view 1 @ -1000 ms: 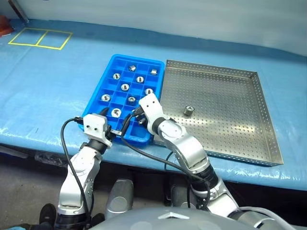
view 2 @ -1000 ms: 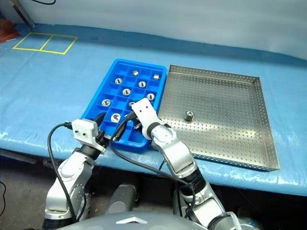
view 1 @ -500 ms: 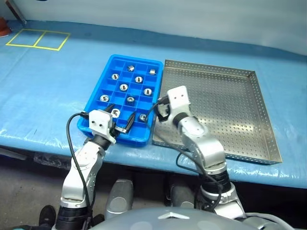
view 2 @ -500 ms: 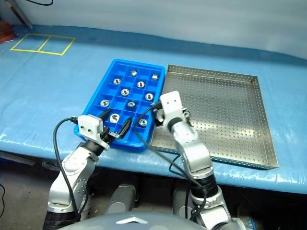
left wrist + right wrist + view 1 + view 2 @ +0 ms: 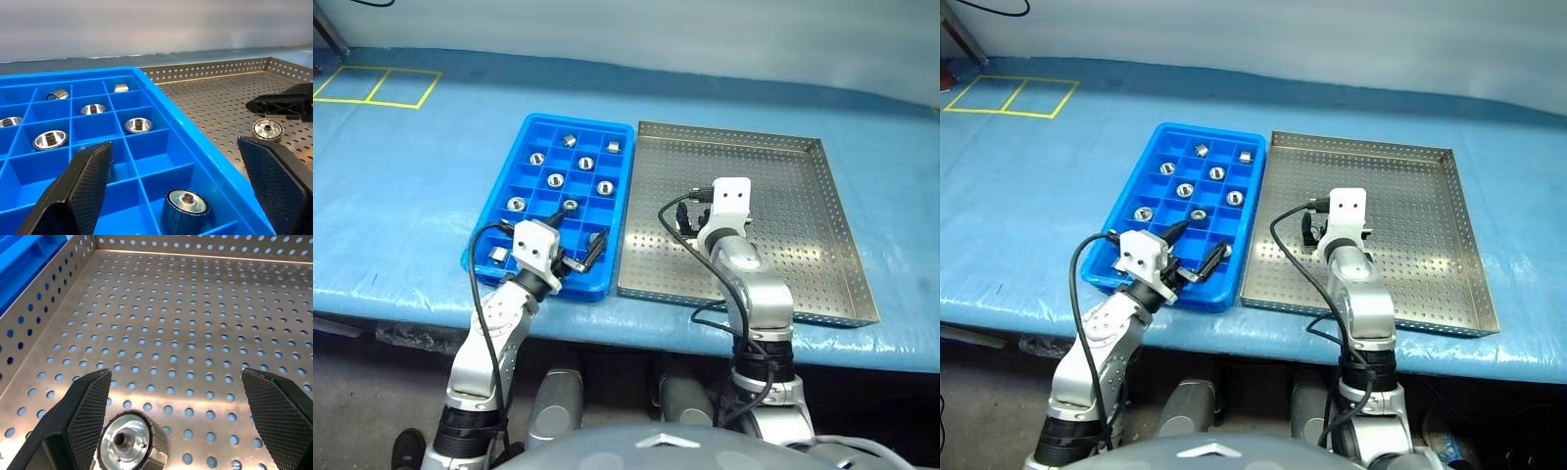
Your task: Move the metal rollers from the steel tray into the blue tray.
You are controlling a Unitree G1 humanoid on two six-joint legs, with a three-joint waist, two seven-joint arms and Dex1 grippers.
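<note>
I note one metal roller [image 5: 128, 444] lying in steel tray [image 5: 803, 235], axis tilted, bore toward my R gripper [image 5: 176, 431], jaws spread; L gripper [image 5: 181, 191] spread over blue tray [image 5: 504, 191]; blue-covered table [image 5: 401, 176]

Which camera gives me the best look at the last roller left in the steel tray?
The right wrist view: the roller lies on its side on the steel tray floor beside one finger of the open right gripper, centre hole visible. The left wrist view shows it smaller and farther off. In the eye views the right hand hides it.
</note>
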